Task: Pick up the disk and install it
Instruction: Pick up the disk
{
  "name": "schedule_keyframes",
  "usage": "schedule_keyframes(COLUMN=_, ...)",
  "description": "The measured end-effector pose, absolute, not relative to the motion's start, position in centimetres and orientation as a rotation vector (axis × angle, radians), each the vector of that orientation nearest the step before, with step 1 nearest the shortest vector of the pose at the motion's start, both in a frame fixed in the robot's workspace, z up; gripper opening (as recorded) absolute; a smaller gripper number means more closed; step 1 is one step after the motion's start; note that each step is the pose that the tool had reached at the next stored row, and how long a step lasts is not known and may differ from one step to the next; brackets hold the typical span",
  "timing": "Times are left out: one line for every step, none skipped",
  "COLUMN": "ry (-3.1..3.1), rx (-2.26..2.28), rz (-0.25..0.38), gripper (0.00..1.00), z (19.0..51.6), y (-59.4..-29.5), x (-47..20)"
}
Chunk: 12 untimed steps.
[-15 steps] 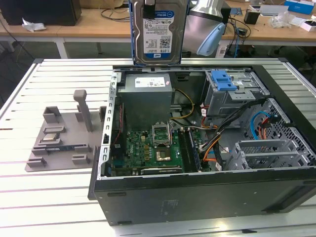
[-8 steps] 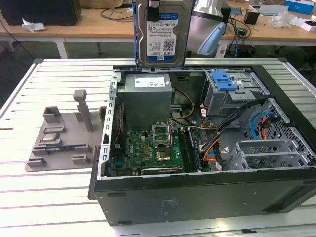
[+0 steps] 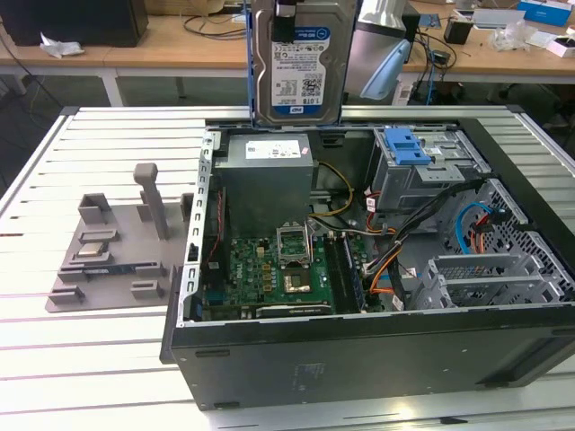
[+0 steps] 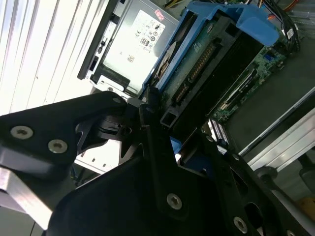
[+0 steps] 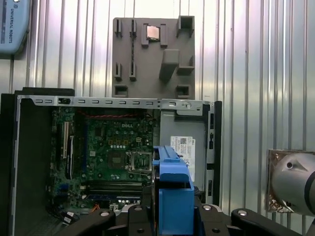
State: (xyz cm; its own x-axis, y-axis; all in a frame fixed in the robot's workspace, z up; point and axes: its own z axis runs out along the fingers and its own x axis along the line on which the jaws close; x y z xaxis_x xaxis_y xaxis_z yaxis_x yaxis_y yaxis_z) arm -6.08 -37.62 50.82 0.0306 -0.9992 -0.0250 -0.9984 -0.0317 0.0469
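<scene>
Exterior view, upper middle: the disk (image 3: 299, 63), upright in the air and touching nothing below, white label with its blue stripe turned to the camera, blue rails down both long edges. Hangs over the open computer case (image 3: 359, 350), lower edge crossing the case's far wall as seen from this camera, just above the grey power supply (image 3: 268, 175). Inside the case: green motherboard (image 3: 269, 269) on the camera's side of the power supply; toward the exterior view's right, a grey drive cage (image 3: 422, 184) topped by a bare blue bracket (image 3: 409, 145). On the slatted metal surface (image 3: 90, 359), toward the exterior view's left of the case, a grey fixture block (image 3: 112, 247) with upright posts. First wrist view: gripper (image 5: 172, 206) pressed onto the disk from both sides, blue rail pinched between the black parts, with case, motherboard and fixture block beyond. Second wrist view: black fingers (image 4: 153, 147) clamped against the disk's end, circuit-board side and blue rail showing, white-stickered power supply behind.
</scene>
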Motion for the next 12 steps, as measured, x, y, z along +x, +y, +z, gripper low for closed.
schedule_keyframes(ry=-2.175, rx=2.243, rz=-0.079, gripper=0.37, z=50.8, y=-37.8, x=-6.0)
schedule_keyframes(ry=-2.174, rx=2.243, rz=-0.079, gripper=0.37, z=50.8, y=-37.8, x=-6.0)
schedule_keyframes(ry=-2.174, rx=2.244, rz=-0.079, gripper=0.37, z=50.8, y=-37.9, x=-5.9)
schedule_keyframes(ry=-2.174, rx=2.244, rz=-0.079, gripper=0.37, z=50.8, y=-38.1, x=-5.8)
schedule_keyframes(ry=-2.174, rx=2.244, rz=-0.079, gripper=0.37, z=50.8, y=-38.2, x=-5.8)
schedule_keyframes(ry=-2.175, rx=2.243, rz=-0.079, gripper=0.37, z=50.8, y=-38.4, x=-5.7)
schedule_keyframes(ry=-2.175, rx=2.243, rz=-0.079, gripper=0.37, z=50.8, y=-38.5, x=-5.6)
schedule_keyframes(ry=-2.175, rx=2.243, rz=-0.079, gripper=0.37, z=50.8, y=-38.7, x=-5.6)
schedule_keyframes(ry=-2.175, rx=2.243, rz=-0.079, gripper=0.37, z=50.8, y=-38.8, x=-5.5)
schedule_keyframes(ry=-2.175, rx=2.243, rz=-0.079, gripper=0.37, z=50.8, y=-38.8, x=-5.5)
schedule_keyframes(ry=-2.175, rx=2.243, rz=-0.079, gripper=0.37, z=50.8, y=-38.9, x=-5.4)
schedule_keyframes(ry=-2.175, rx=2.243, rz=-0.079, gripper=0.37, z=50.8, y=-39.0, x=-5.4)
